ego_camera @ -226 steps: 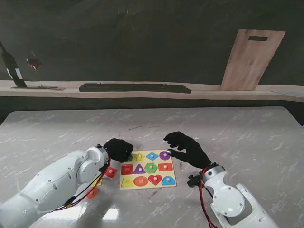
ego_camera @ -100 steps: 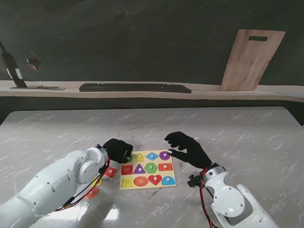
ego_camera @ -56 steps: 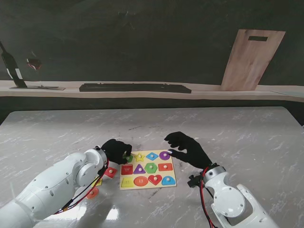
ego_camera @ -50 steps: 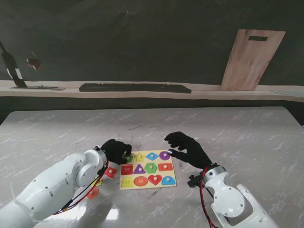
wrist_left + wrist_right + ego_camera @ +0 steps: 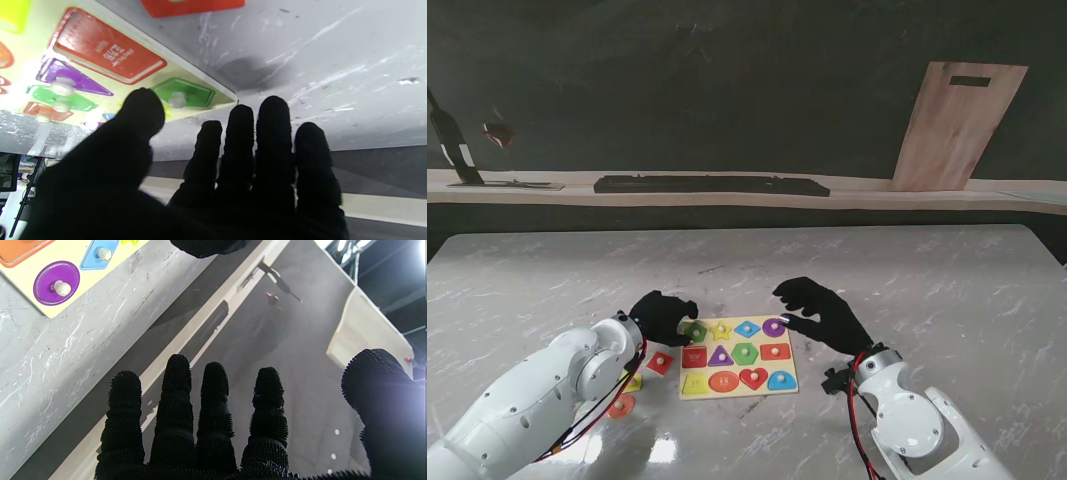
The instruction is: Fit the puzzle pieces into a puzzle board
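The yellow puzzle board [image 5: 739, 393] lies on the marble table between my two hands, with several coloured knobbed pieces seated in it. A green piece [image 5: 695, 330] sits in its far left corner slot, also seen in the left wrist view as the green piece [image 5: 181, 95] beside a red square [image 5: 106, 56]. My left hand [image 5: 662, 315] is down at the table just left of that corner, open, fingers spread and holding nothing. My right hand [image 5: 819, 312] is open over the board's far right side, near the purple circle [image 5: 56, 281].
Loose pieces lie left of the board: a red one [image 5: 659, 362], a yellow one [image 5: 632, 382] and an orange-red one [image 5: 621, 405] nearest to me. A wooden board [image 5: 957, 125] leans on the back shelf, far from the hands.
My left hand has moved slightly left at the board's far left corner, and the green piece it partly covered now shows more fully there. The right arm has not moved.
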Motion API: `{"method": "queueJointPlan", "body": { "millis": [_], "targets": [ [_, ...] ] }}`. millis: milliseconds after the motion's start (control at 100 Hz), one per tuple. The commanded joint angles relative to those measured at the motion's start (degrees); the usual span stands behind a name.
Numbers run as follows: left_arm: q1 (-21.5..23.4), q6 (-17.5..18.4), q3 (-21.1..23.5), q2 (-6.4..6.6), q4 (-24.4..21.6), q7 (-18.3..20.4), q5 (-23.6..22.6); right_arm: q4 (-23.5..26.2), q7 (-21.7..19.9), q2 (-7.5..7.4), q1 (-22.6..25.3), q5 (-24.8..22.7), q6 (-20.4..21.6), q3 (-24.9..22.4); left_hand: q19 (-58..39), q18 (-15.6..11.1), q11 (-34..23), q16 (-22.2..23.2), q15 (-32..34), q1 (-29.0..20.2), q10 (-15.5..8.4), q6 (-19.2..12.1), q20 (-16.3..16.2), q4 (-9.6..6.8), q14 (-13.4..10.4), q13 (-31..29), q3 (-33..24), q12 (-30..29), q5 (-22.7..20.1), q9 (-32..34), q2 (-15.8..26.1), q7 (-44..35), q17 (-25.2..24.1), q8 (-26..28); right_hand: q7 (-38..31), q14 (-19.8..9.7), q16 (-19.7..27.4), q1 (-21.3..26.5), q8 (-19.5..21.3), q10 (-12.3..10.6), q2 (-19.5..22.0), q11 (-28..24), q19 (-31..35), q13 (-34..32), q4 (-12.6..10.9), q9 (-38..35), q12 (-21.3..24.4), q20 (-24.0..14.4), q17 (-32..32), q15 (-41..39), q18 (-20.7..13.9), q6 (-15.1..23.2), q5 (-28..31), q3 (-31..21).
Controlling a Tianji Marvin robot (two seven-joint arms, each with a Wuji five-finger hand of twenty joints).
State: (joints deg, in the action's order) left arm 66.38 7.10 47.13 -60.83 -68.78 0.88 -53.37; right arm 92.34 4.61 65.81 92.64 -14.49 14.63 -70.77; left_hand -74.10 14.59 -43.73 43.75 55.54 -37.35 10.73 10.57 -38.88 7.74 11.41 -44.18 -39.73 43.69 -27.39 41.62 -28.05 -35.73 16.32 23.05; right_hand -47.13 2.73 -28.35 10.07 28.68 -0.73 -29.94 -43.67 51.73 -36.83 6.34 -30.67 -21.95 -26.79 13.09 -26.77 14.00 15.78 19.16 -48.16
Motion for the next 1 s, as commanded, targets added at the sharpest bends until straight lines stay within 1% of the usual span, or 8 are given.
{"method": "queueJointPlan", "body": {
  "millis": [0, 320, 510, 730, 760, 830, 860, 990],
  "targets": [
    [1.07, 0.24, 0.86, 0.49, -1.09, -1.01, -0.26, 0.11, 0.11, 0.25, 0.22, -0.34, 0.28, 0.25, -0.03, 7.19, 0.54, 0.05, -0.73, 2.22, 0.75, 1.25, -1.17, -1.19, -0.27, 1.73, 2.32, -0.6, 2.45, -1.56, 1.21, 1.04, -0.96, -0.97, 0.64, -0.19, -0.38, -0.63, 0.74, -1.18, 0.55, 0.73, 0.1, 0.19, -2.06, -1.45, -0.05, -1.03, -0.77, -0.47, 0.29, 2.34, 1.2, 1.13],
    [8.76, 1.84, 11.17, 1.15, -7.72, -1.39, -4.16, -0.21, 0.36, 0.14, -0.34, -2.17, 0.04, 1.12, 2.54, 7.96, 8.86, -0.53, -5.31, 1.14, 2.31, 0.85, -0.21, -1.63, 0.99, 6.07, 8.74, -7.7, 2.83, -6.09, 4.01, 3.32, -3.98, -1.64, 0.67, -0.16, -0.38, -0.73, 0.74, -1.22, 0.66, 0.69, 0.14, 0.17, -2.05, -1.45, -0.06, -1.04, -0.73, -0.5, 0.3, 2.36, 1.16, 1.19],
    [14.54, 4.01, 18.4, 1.46, -12.25, -0.57, -5.64, -0.5, 0.72, 0.08, -0.97, -3.71, -0.35, 2.01, 4.1, 8.08, 12.35, -0.81, -8.47, -0.49, 2.88, 0.59, 0.6, -1.85, 1.43, 8.06, 10.4, -11.15, 0.15, -7.56, 4.94, 4.88, -5.3, -1.92, 0.63, -0.19, -0.39, -0.79, 0.76, -1.17, 0.76, 0.7, 0.13, 0.15, -2.06, -1.34, -0.06, -1.03, -0.74, -0.52, 0.25, 2.35, 1.15, 1.23],
    [21.12, 7.45, 25.78, 1.75, -16.06, -0.1, -6.96, -0.17, 1.15, 0.0, -1.2, -5.65, -1.37, 2.86, 4.41, 8.34, 10.79, -0.39, -9.19, -2.72, 3.04, 0.42, 0.93, -2.17, 2.32, 7.54, 15.37, -10.16, -4.32, -3.37, 8.12, 1.73, -5.49, 0.87, 0.59, -0.17, -0.41, -0.93, 0.77, -1.24, 0.9, 0.63, 0.21, 0.18, -2.08, -1.35, -0.09, -1.06, -0.69, -0.58, 0.2, 2.41, 1.14, 1.3],
    [22.03, 7.77, 26.62, 1.79, -16.65, 0.5, -6.86, -0.09, 1.23, -0.02, -1.2, -5.96, -1.45, 2.93, 4.49, 8.49, 11.05, -0.25, -9.41, -4.74, 3.17, 0.26, 0.98, -2.53, 2.61, 7.49, 19.83, -9.85, -4.83, -2.89, 9.77, 1.92, -5.58, 1.26, 0.57, -0.21, -0.4, -0.91, 0.78, -1.29, 0.91, 0.59, 0.21, 0.19, -2.09, -1.41, -0.1, -1.06, -0.69, -0.57, 0.2, 2.39, 1.15, 1.29],
    [24.27, 8.04, 28.39, 1.86, -18.32, 1.86, -6.72, 0.0, 1.34, -0.07, -1.26, -6.72, -1.7, 3.11, 4.27, 8.79, 10.5, -0.07, -9.14, -5.41, 3.52, 0.28, 0.87, -2.67, 3.13, 6.92, 20.63, -9.6, -6.75, -1.2, 10.58, 1.26, -5.54, 1.56, 0.56, -0.25, -0.4, -0.93, 0.78, -1.22, 0.93, 0.58, 0.2, 0.13, -2.09, -1.4, -0.11, -1.05, -0.71, -0.59, 0.19, 2.4, 1.1, 1.29],
    [25.25, 8.21, 29.09, 1.92, -19.11, 2.37, -6.93, 0.01, 1.39, -0.09, -1.31, -7.05, -1.89, 3.2, 3.98, 8.75, 10.61, 0.43, -9.03, -8.12, 3.56, 0.2, 0.58, -3.01, 3.15, 6.78, 26.53, -9.0, -7.18, -0.81, 12.8, 1.09, -5.49, 2.13, 0.56, -0.22, -0.39, -0.95, 0.78, -1.25, 0.91, 0.58, 0.22, 0.18, -2.09, -1.38, -0.11, -1.05, -0.67, -0.56, 0.22, 2.43, 1.09, 1.3],
    [29.66, 8.75, 31.9, 2.1, -23.13, 3.92, -8.87, -0.11, 1.4, -0.15, -1.54, -7.78, -2.59, 3.5, 2.61, 9.26, 8.35, 0.89, -7.53, -10.14, 3.83, 0.04, -0.14, -3.28, 3.65, 4.77, 29.44, -7.73, -10.24, 2.71, 15.06, -2.1, -4.28, 3.84, 0.54, -0.15, -0.38, -0.92, 0.78, -1.27, 0.85, 0.61, 0.23, 0.18, -2.09, -1.34, -0.1, -1.05, -0.66, -0.56, 0.24, 2.54, 1.03, 1.29]
  ]
}}
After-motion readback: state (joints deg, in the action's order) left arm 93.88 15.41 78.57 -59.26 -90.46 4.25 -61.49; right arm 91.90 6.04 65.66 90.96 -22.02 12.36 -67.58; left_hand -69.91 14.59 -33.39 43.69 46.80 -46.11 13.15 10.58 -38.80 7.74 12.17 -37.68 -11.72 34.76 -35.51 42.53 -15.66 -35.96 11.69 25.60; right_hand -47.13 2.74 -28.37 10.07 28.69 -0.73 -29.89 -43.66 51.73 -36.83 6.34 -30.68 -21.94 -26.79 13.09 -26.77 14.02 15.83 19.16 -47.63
